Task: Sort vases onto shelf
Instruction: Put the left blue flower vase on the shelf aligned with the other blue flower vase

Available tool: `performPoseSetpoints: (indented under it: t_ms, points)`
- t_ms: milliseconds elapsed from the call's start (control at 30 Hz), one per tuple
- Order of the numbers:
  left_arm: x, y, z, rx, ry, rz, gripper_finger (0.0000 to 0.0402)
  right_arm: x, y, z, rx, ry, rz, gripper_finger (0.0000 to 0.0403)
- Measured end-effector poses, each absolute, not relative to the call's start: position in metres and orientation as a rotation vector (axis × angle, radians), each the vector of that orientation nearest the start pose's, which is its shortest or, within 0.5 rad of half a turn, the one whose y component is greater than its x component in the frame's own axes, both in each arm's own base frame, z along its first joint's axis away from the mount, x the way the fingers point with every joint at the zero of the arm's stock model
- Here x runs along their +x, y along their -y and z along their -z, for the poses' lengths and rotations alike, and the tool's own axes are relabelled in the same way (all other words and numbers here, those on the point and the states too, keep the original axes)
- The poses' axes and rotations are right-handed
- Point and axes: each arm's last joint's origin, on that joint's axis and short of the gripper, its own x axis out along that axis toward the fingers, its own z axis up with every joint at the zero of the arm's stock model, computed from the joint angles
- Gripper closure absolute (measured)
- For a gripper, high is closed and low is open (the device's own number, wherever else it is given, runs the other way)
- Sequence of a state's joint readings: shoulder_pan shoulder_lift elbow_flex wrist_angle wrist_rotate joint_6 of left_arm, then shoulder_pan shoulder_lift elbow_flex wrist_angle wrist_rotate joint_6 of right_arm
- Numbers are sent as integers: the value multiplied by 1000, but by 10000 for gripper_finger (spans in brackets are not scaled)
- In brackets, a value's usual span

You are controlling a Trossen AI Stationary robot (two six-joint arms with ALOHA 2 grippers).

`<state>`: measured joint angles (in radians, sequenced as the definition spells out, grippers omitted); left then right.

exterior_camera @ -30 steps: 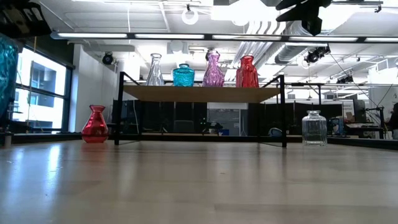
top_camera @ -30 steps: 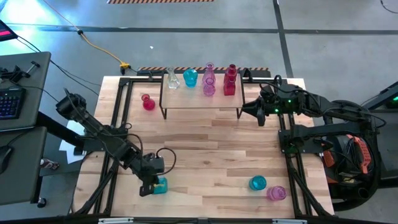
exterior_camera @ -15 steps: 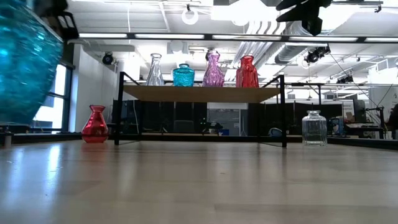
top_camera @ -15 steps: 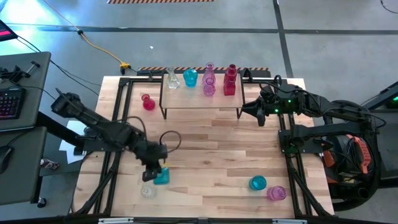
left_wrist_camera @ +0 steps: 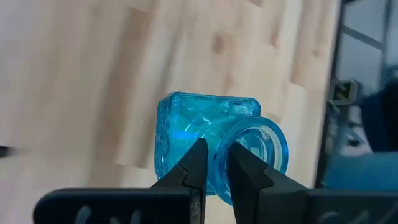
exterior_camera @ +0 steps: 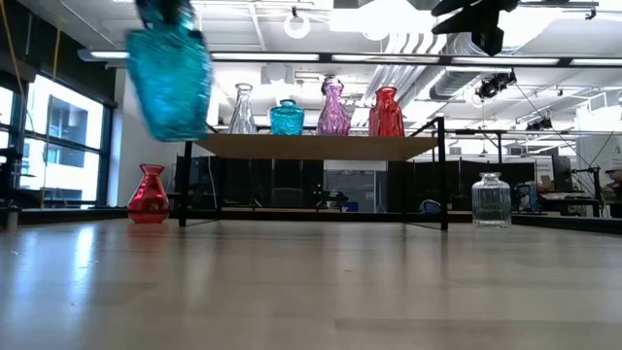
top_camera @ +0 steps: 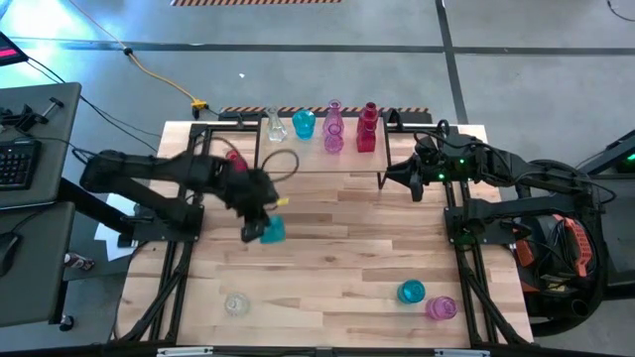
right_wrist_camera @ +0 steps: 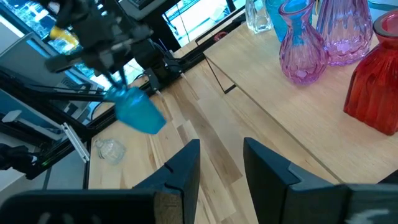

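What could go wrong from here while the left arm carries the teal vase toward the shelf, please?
1. The left end effector pinches only the teal vase at its neck rim; the vase may slip and drop onto the table.
2. Several vases already crowd the shelf, so placing another may knock the clear vase.

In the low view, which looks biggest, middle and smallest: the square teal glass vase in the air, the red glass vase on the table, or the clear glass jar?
1. Square teal glass vase, held by the left gripper; it may just be nearer the camera.
2. and 3. Red glass vase and clear glass jar look alike; unranked.
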<state>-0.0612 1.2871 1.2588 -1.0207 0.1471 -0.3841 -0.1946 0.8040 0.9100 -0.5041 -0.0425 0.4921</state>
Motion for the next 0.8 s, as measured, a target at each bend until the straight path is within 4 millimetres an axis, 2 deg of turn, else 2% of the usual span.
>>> performPoseSetpoints:
  t_ms: [367,633,800]
  points:
    - [268,-39,-350,-303,-1048,-127,369,160,30,-342,536,-351,246,299]
    - [290,-70,-375,-189,-1089,-183,368,160,30,-342,532,-351,246,299]
    - [303,-87,-383,-133,-1091,-194,367,160,30,-342,534,-350,250,299]
